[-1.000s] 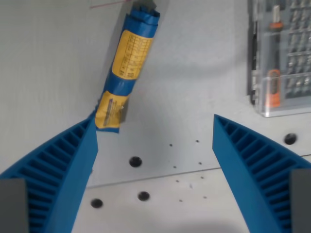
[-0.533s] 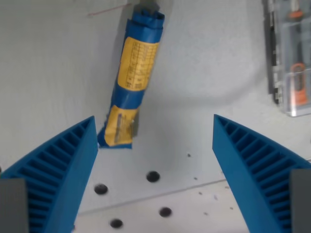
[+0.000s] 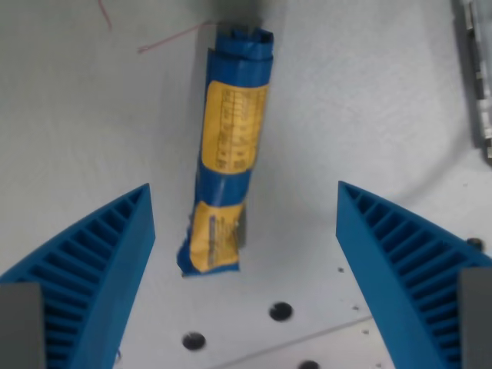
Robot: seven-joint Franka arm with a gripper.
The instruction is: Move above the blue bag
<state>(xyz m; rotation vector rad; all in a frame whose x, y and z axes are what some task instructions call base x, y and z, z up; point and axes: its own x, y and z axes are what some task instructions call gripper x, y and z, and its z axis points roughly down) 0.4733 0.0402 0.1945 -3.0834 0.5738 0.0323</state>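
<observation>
Blue bag is lying on the table, nearly centred between my gripper's wide-open, empty fingers; I am judging the hover almost complete, needing slight forward centring.

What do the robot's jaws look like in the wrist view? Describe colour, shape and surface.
The gripper has two bright blue jaws, each a wedge tapering to a point, with ribbed, slatted inner faces. Grey blocks sit at their bases in the bottom corners. No cables or markings show.
</observation>
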